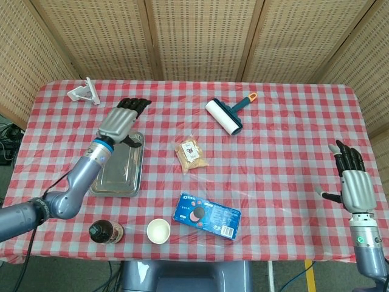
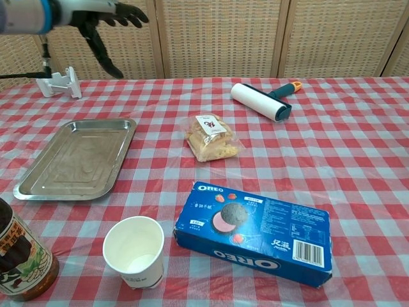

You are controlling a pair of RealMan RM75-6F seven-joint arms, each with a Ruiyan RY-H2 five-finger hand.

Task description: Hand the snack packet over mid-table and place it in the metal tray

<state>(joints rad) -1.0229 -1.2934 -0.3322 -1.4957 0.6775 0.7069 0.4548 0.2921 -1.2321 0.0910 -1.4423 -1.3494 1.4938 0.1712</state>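
The clear snack packet (image 1: pixel 191 154) (image 2: pixel 211 139) of tan biscuits lies mid-table, untouched. To its left sits the rectangular metal tray (image 1: pixel 104 176) (image 2: pixel 38 176), with nothing in it. My left hand (image 1: pixel 123 120) (image 2: pixel 102 22) hovers raised over the tray's far end, fingers spread and holding nothing. Far off at the table's right edge, my right hand (image 1: pixel 352 182) stays open and empty; only the head view shows it.
A blue Oreo box (image 1: pixel 206 215) (image 2: pixel 255 230) lies near the front, with a white paper cup (image 1: pixel 158 230) (image 2: pixel 135 251) and a dark bottle (image 1: pixel 106 232) (image 2: pixel 18 256) to its left. A lint roller (image 1: pixel 225 115) (image 2: pixel 262 100) lies at the back, a white bracket (image 1: pixel 84 92) (image 2: pixel 59 82) far left.
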